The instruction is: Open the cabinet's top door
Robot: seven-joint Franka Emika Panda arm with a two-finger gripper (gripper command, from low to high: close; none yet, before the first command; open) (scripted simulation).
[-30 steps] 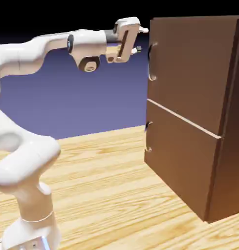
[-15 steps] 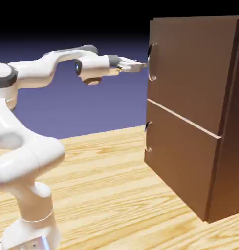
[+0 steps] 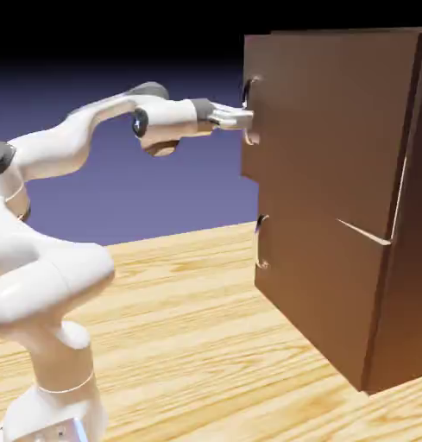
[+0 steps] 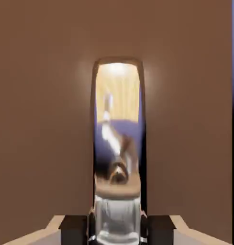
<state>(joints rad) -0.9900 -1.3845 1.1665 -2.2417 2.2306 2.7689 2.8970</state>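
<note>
Exterior view: white arm (image 3: 85, 138) reaching level from lower left toward cabinet (image 3: 369, 216), which stands on wooden table (image 3: 188, 345) at right. Gripper (image 3: 245, 120) at handle (image 3: 249, 110) on left edge of top door (image 3: 326, 138), at upper part of cabinet front. Top door swung slightly outward, handle edge standing proud of lower panel (image 3: 318, 276), with a narrow wedge-shaped gap visible along door's bottom edge near right side. Lower panel flush and closed, own small handle (image 3: 261, 242) at left edge, untouched. Blue-violet backdrop behind arm. Hand view: frame filled by brown wood of top door (image 4: 42, 119); handle (image 4: 118, 129) seen as tall glossy vertical strip at centre, mirroring yellow wood grain above and violet below. 2 dark finger pads (image 4: 74, 229) at bottom edge, 1 on each side of handle's lower end, pressed against it with no gap showing: gripper (image 4: 118, 229) clamped on handle. Thin strip of blue backdrop at right edge of hand view, past door's edge. Arm's forearm and wrist roughly horizontal in exterior view, hand pointing straight at door face. Cabinet base resting on table near right foreground; robot base at lower left, well apart from cabinet.
</note>
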